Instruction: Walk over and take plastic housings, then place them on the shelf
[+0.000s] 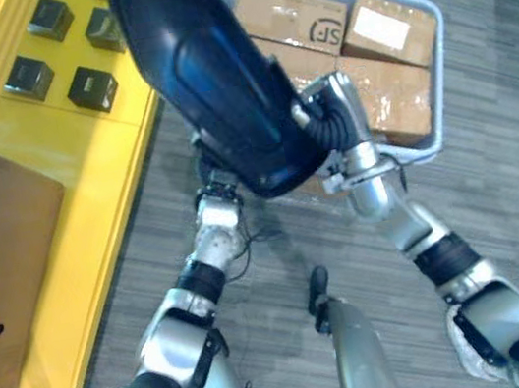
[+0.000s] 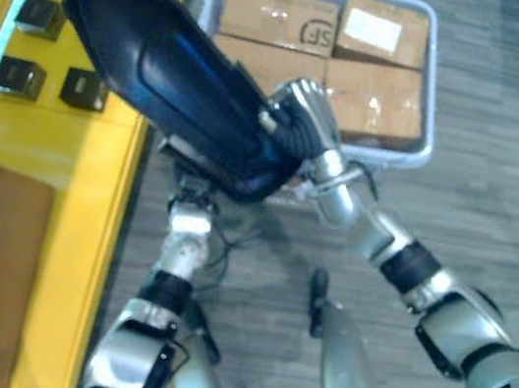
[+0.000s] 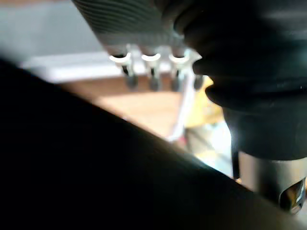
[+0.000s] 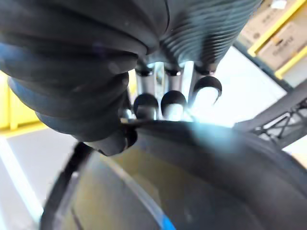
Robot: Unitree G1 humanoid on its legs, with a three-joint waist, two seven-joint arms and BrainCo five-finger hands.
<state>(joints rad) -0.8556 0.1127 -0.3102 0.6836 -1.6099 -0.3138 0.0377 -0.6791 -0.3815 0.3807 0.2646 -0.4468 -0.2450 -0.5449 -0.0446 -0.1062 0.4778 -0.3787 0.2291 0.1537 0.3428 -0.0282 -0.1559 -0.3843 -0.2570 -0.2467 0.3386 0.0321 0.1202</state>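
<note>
Right robot hand point(image 2: 306, 112) clasping plastic housing point(image 2: 171, 79) edge.

Dark blue housing point(image 1: 209, 73), yellow shelf point(image 1: 43, 150), grey crate point(image 1: 441, 94)

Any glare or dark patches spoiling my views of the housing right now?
Left eye view: a pale sheen streaks the plastic housing. Left wrist view: the housing is an unlit black mass beside the left hand. Right wrist view: bright glare flares behind the right hand at the housing's rim.
</note>
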